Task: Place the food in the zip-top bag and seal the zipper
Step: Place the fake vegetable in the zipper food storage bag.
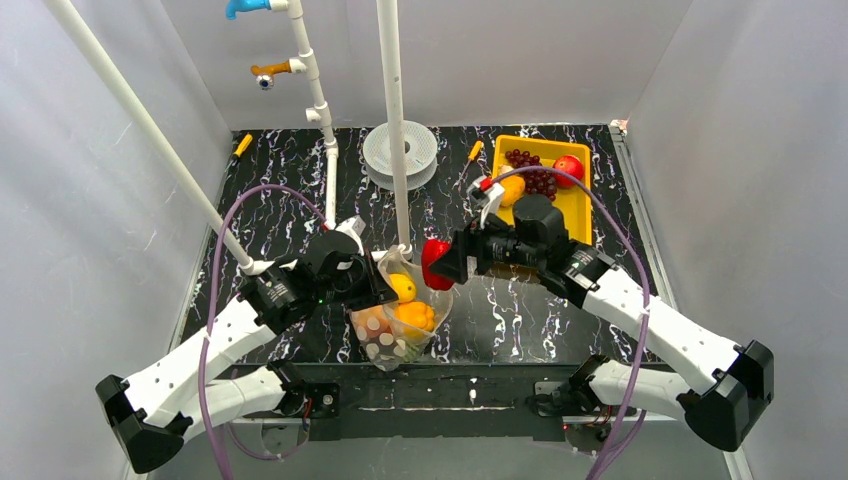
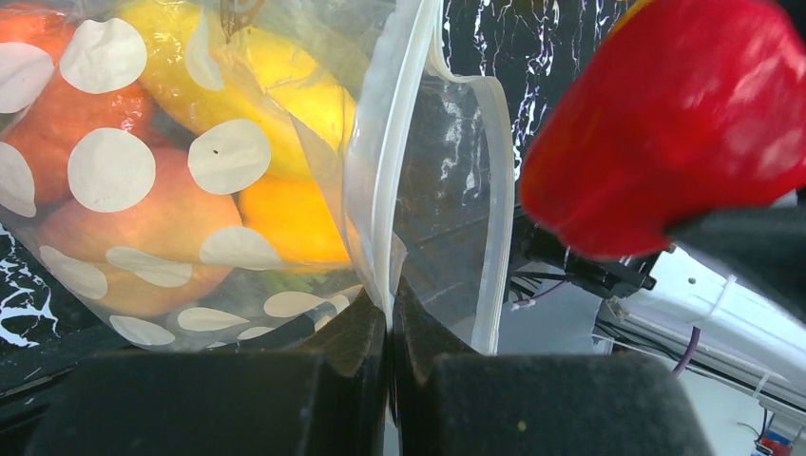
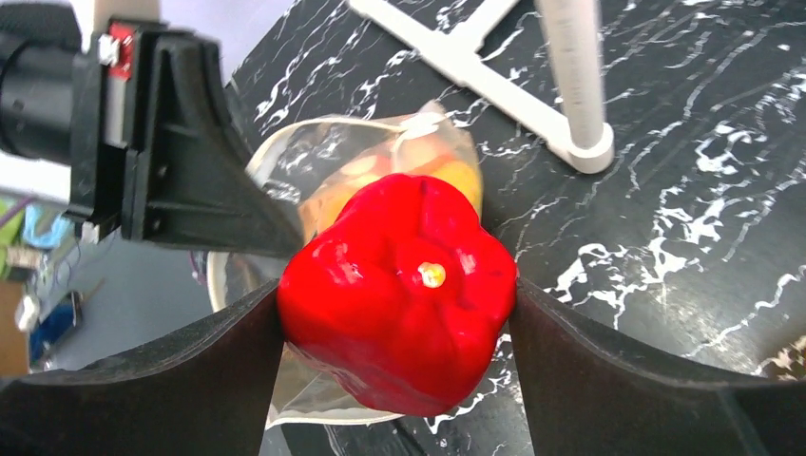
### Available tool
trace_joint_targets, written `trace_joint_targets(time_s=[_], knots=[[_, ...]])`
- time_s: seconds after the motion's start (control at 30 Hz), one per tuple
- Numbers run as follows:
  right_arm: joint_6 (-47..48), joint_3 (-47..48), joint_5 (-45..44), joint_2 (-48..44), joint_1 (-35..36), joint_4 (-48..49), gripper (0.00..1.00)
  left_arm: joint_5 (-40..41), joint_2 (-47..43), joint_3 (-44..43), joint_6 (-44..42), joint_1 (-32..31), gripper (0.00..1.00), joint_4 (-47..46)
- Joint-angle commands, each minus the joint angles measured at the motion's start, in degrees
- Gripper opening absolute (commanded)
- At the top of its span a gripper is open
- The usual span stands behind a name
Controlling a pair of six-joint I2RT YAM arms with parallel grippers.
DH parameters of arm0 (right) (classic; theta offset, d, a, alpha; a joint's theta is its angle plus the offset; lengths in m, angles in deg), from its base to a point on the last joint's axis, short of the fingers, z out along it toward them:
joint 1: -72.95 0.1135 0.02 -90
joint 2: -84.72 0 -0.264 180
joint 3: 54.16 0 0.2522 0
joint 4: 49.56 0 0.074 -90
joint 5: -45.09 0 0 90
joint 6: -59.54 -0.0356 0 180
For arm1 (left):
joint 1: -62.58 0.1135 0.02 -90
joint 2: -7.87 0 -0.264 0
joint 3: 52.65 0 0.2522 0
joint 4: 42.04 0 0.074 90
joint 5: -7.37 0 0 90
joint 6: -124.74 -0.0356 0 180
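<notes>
Left gripper (image 2: 388,318): pinched shut on the bag (image 2: 432,190) rim, propping the mouth open.
Right gripper (image 3: 397,318): fingers wide, clamping the red pepper (image 3: 399,285).
Bag: near centre, mouth facing right.
Pepper to mouth: just right of it, so its way in is leftward.

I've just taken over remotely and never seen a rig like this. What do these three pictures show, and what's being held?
Two robot arms are bolted at the near edge of a black marbled table. The wide picture looks down from above and behind them; the other two come from a camera on each wrist. The left gripper is shut on the mouth edge of the clear dotted bag, with yellow and orange fruit inside. The right gripper grips a red pepper beside the bag's mouth. At the back, a yellow tray holds grapes and a red fruit.
</notes>
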Motion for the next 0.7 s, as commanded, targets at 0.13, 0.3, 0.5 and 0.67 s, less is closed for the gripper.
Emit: trace_joint_targets(time_s=[0.13,0.3,0.5,0.67], knots=[[7.6,4.6,-5.8,2.7,10.5,-0.8,0.49,0.0,-1.9,0.5,0.5,-0.1,0.00,-0.3],[8.6,6.4,-7.8,6.2,13.4,-3.2,0.69,-0.1,-2.0,0.4,0.4,0.0,0.00,-0.4],[8.6,7.3,-6.8,8.1,14.2,-3.5,0.90,0.2,-2.3,0.5,0.4,-0.1,0.00,-0.2],[8.9,6.9,-6.0,7.7,14.2,-3.4,0.98,0.5,-2.8,0.8,0.4,-0.1,0.00,-0.1]])
